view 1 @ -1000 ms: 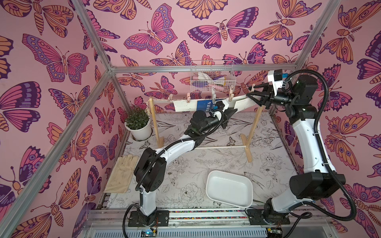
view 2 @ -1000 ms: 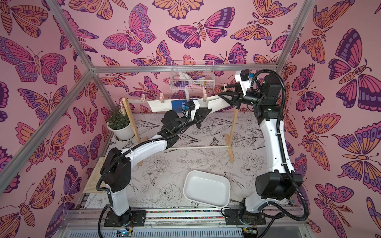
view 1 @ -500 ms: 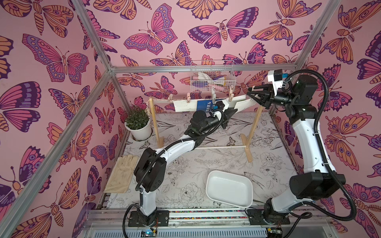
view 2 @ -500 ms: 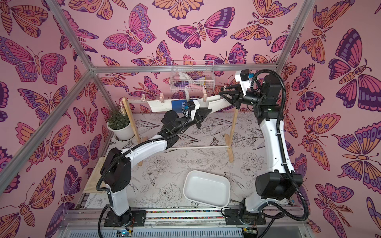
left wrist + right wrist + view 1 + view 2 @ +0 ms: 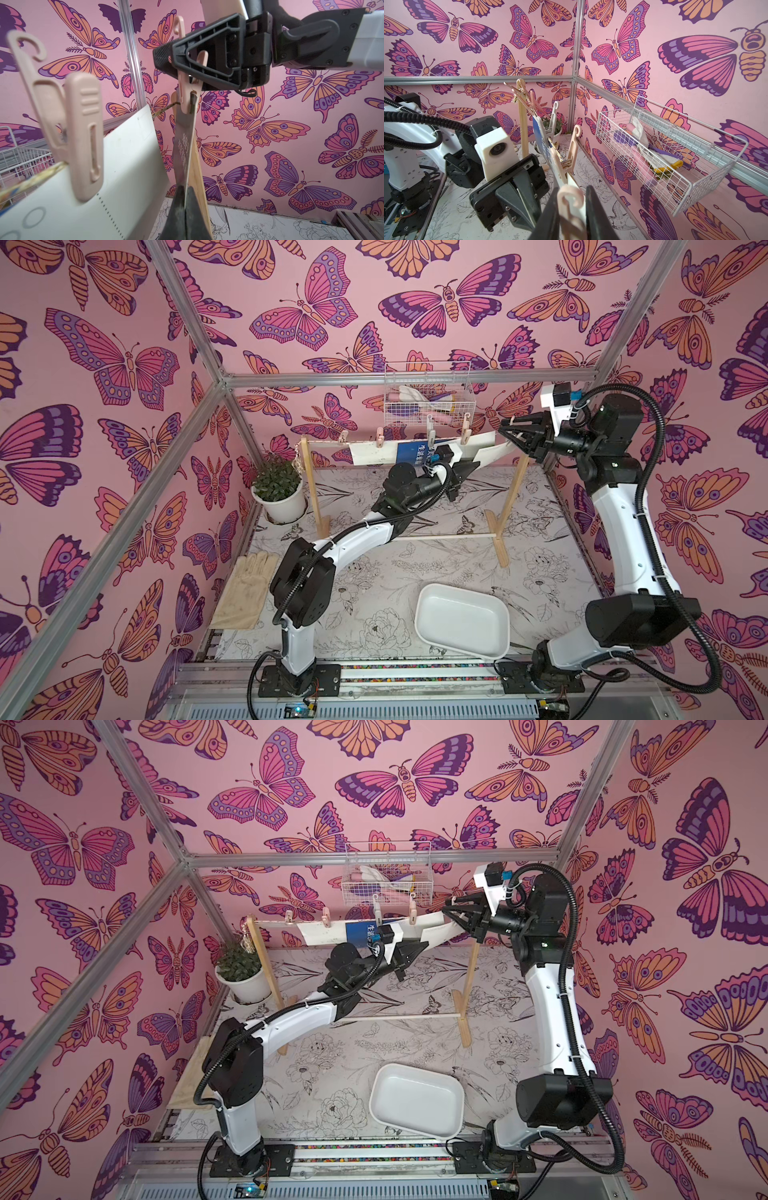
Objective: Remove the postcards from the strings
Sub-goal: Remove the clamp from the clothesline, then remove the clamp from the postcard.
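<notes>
The string (image 5: 162,110) spans two wooden posts (image 5: 513,497), with postcards pegged along it: a white one (image 5: 370,454), a blue one (image 5: 409,452) and white ones at the right end (image 5: 486,452). My left gripper (image 5: 185,188) is shut on the bottom edge of the rightmost postcard (image 5: 185,141), which shows edge-on. My right gripper (image 5: 572,199) is shut on the pink clothespin (image 5: 188,87) that pins that card to the string. In both top views the right gripper (image 5: 448,909) sits above the card and the left gripper (image 5: 424,946) below it.
A white tray (image 5: 461,620) lies on the floor at the front. A potted plant (image 5: 276,485) stands by the left post, and a glove (image 5: 245,593) lies at the left edge. A wire basket (image 5: 675,145) hangs on the back wall close behind the string.
My right gripper's jaws have closed onto the clothespin at the string's right end. The left arm has held still on the card.
</notes>
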You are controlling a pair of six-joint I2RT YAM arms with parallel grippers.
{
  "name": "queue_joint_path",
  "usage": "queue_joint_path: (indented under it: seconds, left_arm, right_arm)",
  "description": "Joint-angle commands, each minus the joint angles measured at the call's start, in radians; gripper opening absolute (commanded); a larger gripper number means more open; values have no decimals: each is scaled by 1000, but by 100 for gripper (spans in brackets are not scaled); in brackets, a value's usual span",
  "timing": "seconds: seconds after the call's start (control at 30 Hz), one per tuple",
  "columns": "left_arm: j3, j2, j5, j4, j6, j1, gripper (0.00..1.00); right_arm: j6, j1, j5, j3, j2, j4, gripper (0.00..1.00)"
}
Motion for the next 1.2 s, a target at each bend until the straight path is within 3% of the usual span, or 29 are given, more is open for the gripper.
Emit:
queue_joint_path:
  seconds: [0.0, 0.3, 0.53, 0.67, 0.83, 1.0, 1.17]
  left_arm:
    - [-32, -51, 32, 19, -6, -5, 0]
    - [-124, -134, 67, 25, -11, -11, 0]
    - [-255, -267, 95, -69, 22, -1, 0]
    - [-320, -375, 184, -247, 60, 40, 0]
    - [-374, -537, 299, -567, 115, 103, 0]
    - [-359, -693, 334, -983, 252, 115, 0]
    - [-362, -783, 376, -1236, 300, 115, 0]
  right_arm:
    - [-33, 9, 6, -27, -75, 21, 25]
    - [6, 9, 29, -108, -144, 61, 31]
    - [106, 14, 12, -234, -237, 173, 62]
    - [139, 17, -19, -291, -298, 184, 74]
    - [189, 28, -37, -426, -406, 198, 78]
    - [192, 94, 3, -590, -535, 206, 81]
    - [155, 214, 42, -690, -629, 134, 87]
